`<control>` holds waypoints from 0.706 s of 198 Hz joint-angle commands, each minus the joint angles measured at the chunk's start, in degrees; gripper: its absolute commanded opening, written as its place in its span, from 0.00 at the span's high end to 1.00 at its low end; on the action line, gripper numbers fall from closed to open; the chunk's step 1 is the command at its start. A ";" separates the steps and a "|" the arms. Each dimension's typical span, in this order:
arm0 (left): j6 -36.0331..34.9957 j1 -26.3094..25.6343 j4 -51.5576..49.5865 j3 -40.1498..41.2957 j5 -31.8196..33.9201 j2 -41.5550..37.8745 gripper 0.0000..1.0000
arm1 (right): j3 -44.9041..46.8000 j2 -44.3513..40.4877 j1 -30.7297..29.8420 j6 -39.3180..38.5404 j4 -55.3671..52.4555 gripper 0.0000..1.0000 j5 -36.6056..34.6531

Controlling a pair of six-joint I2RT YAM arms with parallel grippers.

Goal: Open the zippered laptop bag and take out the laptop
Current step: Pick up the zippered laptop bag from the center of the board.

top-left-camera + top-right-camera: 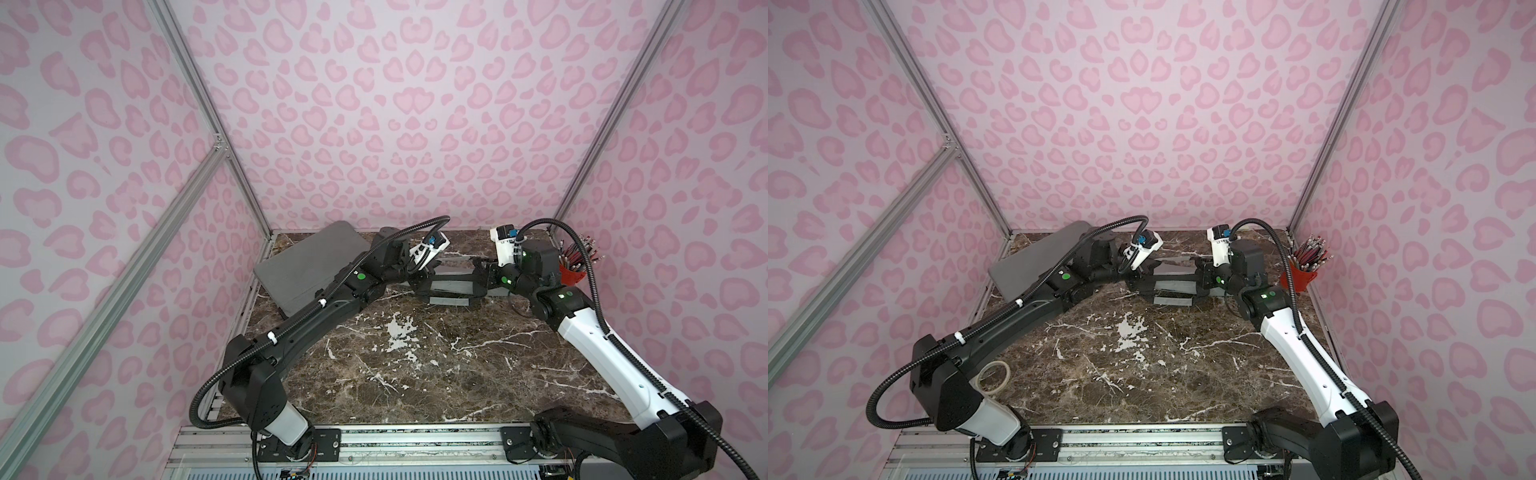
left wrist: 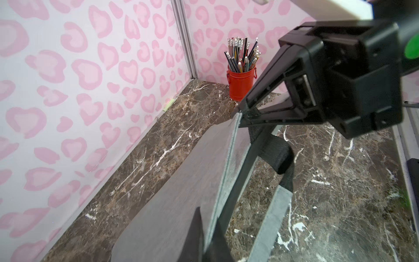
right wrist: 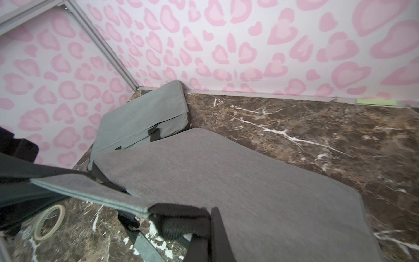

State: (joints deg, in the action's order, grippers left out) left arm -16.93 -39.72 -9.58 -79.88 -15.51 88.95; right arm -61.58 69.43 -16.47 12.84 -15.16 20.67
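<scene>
A red pencil cup (image 2: 240, 86) stands just beyond the right fingers (image 2: 272, 77); a tape roll (image 1: 992, 376) lies on the marble table (image 1: 1142, 374), well apart from all fingers.

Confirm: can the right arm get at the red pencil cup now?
Probably not now: the right pincer is shut on the grey bag. The red pencil cup stands close by, once it lets go.

The laptop bag (image 3: 238, 181) is matt grey woven cloth, faintly fuzzy, its straps (image 2: 281, 156) black ribbed webbing. The bench (image 1: 415, 374) looks like polished brown marble veined white, with a dull sheen. The pencil pot (image 2: 240, 86) is glossy red painted metal; the frame rails (image 1: 124, 277) are bare brushed metal, the walls (image 1: 415, 104) a flat matt print.
</scene>
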 commanded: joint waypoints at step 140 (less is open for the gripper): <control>7.63 0.45 3.14 8.89 9.04 -8.75 0.99 | 32.16 -9.91 41.12 18.92 21.53 0.48 33.04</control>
State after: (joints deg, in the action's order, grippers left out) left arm -10.13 -39.38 -10.24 -70.00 -7.05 80.53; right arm -32.64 56.34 21.82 26.68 -5.91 39.38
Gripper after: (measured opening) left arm 0.073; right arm 0.523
